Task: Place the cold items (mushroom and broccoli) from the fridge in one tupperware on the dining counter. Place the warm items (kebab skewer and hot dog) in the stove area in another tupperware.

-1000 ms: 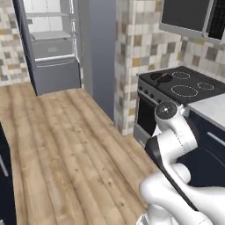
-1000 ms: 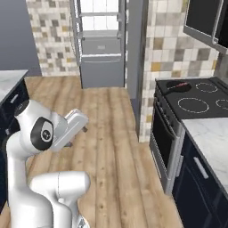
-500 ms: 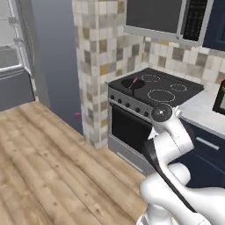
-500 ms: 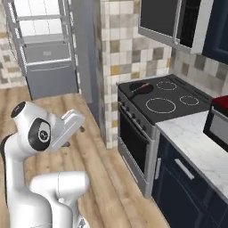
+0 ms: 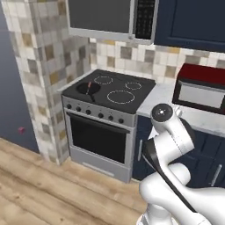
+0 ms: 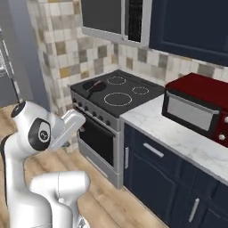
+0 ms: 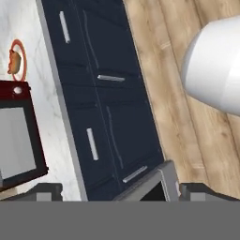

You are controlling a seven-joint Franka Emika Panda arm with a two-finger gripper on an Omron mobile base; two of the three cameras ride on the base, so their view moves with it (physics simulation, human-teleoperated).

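Since the earlier frames the base has driven and swung round, so both base cameras now face the stove rather than the fridge and open floor; the things themselves have not moved. Left base view: the stove [image 5: 107, 90] stands at about 10 o'clock from the arm, with a dark pan [image 5: 86, 88] on its near left burner and something thin and reddish lying across it, possibly the kebab skewer, though too small to confirm. The counter [image 5: 165, 94] runs off to 2 o'clock and carries a red toaster oven [image 5: 200, 88]. Right base view: the same pan [image 6: 94, 85] sits at 1 o'clock from the arm's forward link, well apart from it, with bare floor between the base and the oven door giving room to close in. Hand view: the camera looks down the dark cabinet fronts [image 7: 105, 103]; the gripper [image 7: 115, 191] has its jaws spread wide and empty, tips at the lower edge. At 10 o'clock a small red-rimmed plate [image 7: 17, 61] on the marble holds a brownish item, perhaps the hot dog, beside the toaster oven's corner. Judgement: the hand points away from the stove and must swing up before any pick.
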